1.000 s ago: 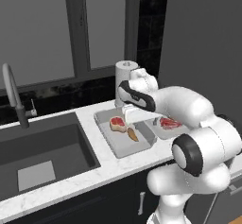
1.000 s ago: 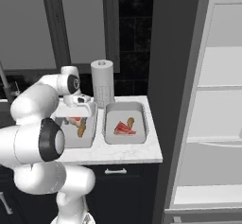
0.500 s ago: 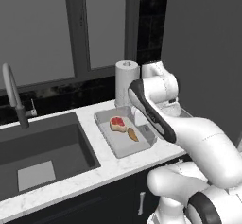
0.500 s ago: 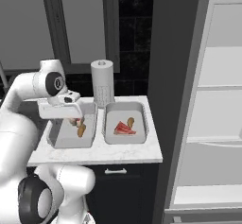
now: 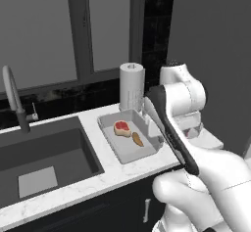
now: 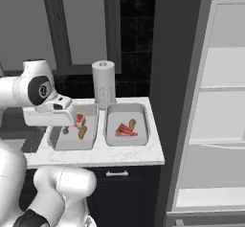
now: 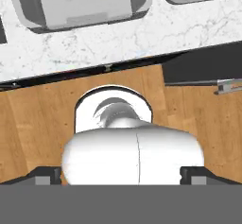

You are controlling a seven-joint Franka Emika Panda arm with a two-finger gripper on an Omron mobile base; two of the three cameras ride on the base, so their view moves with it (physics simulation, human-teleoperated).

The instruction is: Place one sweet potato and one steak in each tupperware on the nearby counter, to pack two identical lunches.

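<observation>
The counter (image 6: 95,155) is white marble with grey veins, above black cabinet fronts. On it two grey tupperware tubs stand side by side, the left one (image 6: 60,142) just beside the right one (image 6: 143,125), and a paper towel roll (image 6: 104,84) stands upright behind them. A dark sink (image 5: 44,157) is set into the counter, just left of the tubs.

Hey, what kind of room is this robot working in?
A home kitchen, rendered: a dark sink with a faucet set in a marble counter, a paper towel roll, and a tall fridge.
</observation>
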